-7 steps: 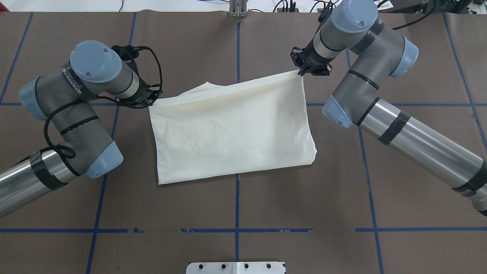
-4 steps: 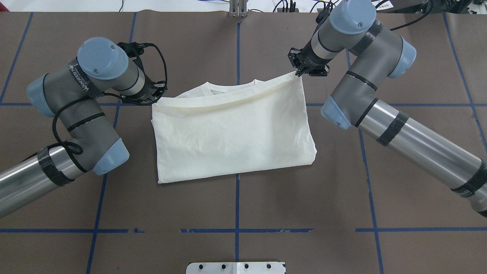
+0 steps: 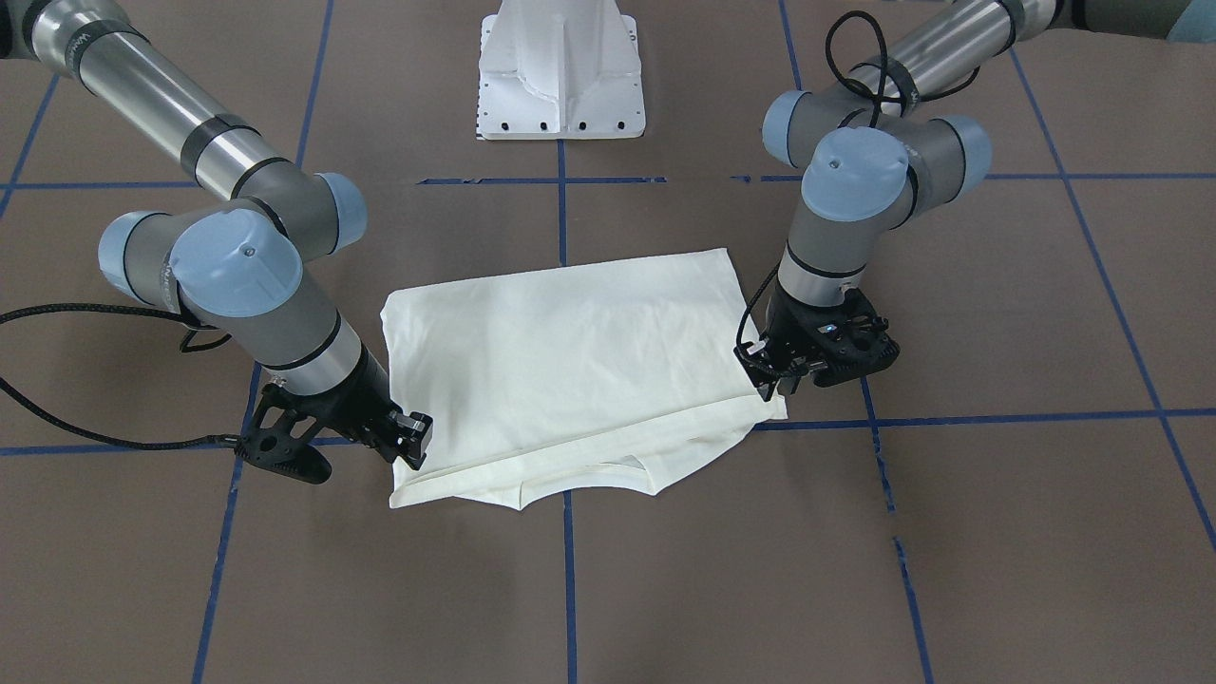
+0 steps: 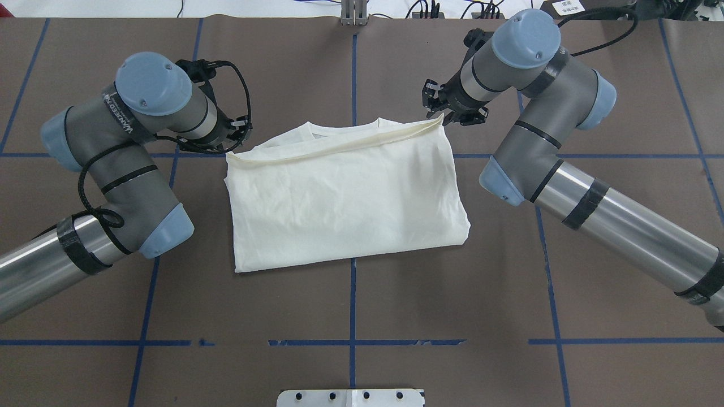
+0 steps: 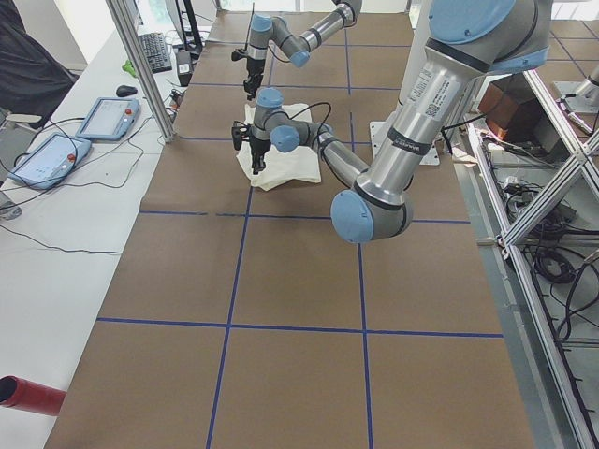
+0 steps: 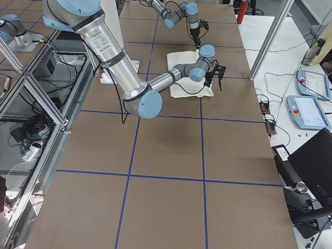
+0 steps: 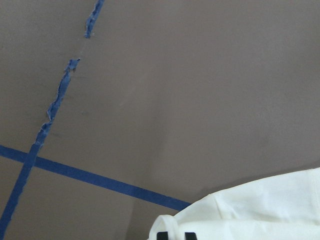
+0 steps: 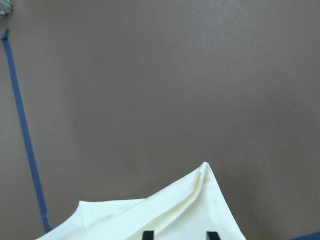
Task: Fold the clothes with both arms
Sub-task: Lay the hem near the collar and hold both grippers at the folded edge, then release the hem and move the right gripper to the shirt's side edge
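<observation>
The cream T-shirt [image 4: 345,192] lies folded on the brown table, plain back up, and also shows in the front view [image 3: 570,361]. Its hem edge lies just short of the ribbed neckline [image 4: 345,127], which peeks out at the far side. My left gripper [image 4: 236,142] is at the hem's left corner, low over the table. In the left wrist view [image 7: 175,235] its fingertips stand close together on the cloth. My right gripper [image 4: 436,108] is at the hem's right corner. In the right wrist view [image 8: 180,234] its fingertips stand wide apart over the cloth [image 8: 165,215].
The white pedestal base [image 3: 560,85] stands at the robot's side of the table. Blue tape lines [image 4: 352,305] cross the brown surface. Control tablets [image 5: 103,117] lie on the side bench beyond the far edge.
Both grippers have begun to open at the hem edge, with more neckline showing. The right gripper's fingers have spread and drawn slightly back from the corner.
</observation>
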Robot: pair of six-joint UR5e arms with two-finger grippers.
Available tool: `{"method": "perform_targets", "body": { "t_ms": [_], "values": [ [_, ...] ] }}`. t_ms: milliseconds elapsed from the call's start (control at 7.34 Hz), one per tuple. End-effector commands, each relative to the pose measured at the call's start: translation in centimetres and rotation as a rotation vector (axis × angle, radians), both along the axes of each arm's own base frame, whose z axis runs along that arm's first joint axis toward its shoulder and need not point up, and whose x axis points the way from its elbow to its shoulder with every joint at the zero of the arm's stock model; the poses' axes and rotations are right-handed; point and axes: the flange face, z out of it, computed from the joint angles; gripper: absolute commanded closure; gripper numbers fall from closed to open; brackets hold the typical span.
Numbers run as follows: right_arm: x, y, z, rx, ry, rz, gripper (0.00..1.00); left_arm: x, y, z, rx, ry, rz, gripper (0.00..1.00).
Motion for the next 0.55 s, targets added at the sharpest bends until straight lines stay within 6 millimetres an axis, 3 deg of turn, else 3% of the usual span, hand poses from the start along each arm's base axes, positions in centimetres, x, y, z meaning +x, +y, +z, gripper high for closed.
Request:
{"method": "perform_targets", "body": {
  "t_ms": [0,136,409],
  "values": [
    [0.3,1.7,-0.4,0.032,-0.05,-0.014,0.0,-0.7,-0.4,-0.4,0.004,0.004,-0.008,0.0],
    [0.8,5.0,-0.9,0.052,-0.072,-0.036,0.0,-1.3,-0.1,-1.6,0.02,0.023,-0.01,0.0],
    [1.1,12.7,1.9,0.072,-0.065,-0.085,0.0,-2.3,0.6,-3.0,0.036,0.048,-0.014,0.0]
  ]
}}
